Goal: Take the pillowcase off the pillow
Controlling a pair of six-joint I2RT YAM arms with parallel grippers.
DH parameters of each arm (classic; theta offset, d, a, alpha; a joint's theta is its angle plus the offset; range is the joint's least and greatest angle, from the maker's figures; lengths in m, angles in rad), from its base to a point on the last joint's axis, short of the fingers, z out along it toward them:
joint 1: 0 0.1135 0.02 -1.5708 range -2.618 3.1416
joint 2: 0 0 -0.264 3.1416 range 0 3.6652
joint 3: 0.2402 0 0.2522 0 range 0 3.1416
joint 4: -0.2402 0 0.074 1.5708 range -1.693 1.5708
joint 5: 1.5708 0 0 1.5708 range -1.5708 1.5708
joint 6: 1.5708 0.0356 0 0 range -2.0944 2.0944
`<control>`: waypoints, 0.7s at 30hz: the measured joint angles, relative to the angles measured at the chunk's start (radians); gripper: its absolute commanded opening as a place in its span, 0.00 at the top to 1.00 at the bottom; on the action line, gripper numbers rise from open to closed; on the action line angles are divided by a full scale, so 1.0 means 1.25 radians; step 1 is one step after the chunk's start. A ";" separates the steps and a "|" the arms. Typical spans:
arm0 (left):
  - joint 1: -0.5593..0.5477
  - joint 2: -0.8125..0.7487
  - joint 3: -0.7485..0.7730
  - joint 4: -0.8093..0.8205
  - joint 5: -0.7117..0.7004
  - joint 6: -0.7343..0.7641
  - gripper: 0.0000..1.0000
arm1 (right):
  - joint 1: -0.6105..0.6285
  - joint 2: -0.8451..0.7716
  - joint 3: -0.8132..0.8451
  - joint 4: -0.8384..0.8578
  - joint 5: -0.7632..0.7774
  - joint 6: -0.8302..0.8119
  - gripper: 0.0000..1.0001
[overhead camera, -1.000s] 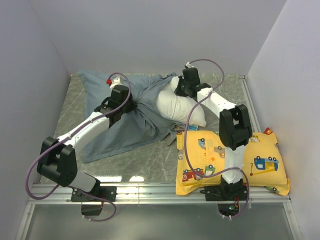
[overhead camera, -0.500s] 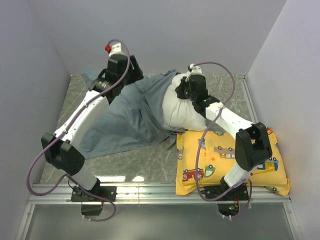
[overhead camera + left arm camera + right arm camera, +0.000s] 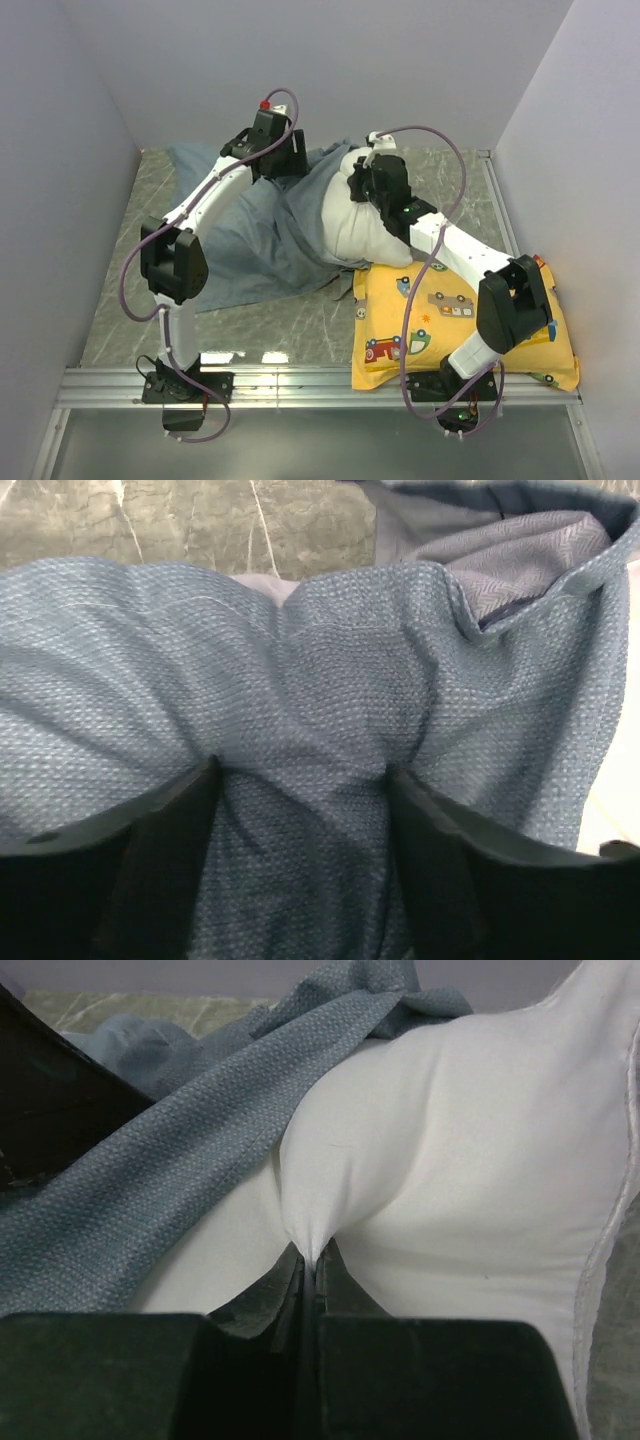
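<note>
The blue-grey pillowcase (image 3: 245, 235) lies spread over the left and middle of the table, its right end still draped over the white pillow (image 3: 365, 230). My left gripper (image 3: 288, 168) presses down on the pillowcase's back edge, just left of the pillow. In the left wrist view that gripper (image 3: 305, 780) is open, and woven pillowcase fabric (image 3: 300, 660) bulges between its dark fingers (image 3: 150, 860). My right gripper (image 3: 360, 188) sits on the pillow's back end. Seen from the right wrist, it (image 3: 315, 1260) is shut on a pinched fold of the pillow (image 3: 450, 1160), with pillowcase fabric (image 3: 180, 1190) draped to the left.
A yellow pillow printed with cartoon vehicles (image 3: 455, 315) lies at the front right, under the right arm and touching the white pillow. Grey walls close in the left, back and right sides. A metal rail (image 3: 300, 385) runs along the near edge.
My left arm let go of the pillowcase on the left, lifted and swung right to its back edge beside the pillow, jaws now apart. My right gripper kept its pinch while the pillow shifted slightly.
</note>
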 measured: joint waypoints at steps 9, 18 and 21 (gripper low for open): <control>0.031 0.003 0.001 0.002 -0.001 -0.011 1.00 | 0.011 -0.023 0.000 -0.017 0.029 -0.011 1.00; 0.235 -0.031 -0.045 0.019 -0.009 -0.064 1.00 | -0.014 -0.037 0.034 -0.091 0.060 -0.001 1.00; 0.285 -0.042 -0.045 0.000 0.000 -0.086 1.00 | -0.049 -0.026 0.089 -0.121 0.028 0.042 1.00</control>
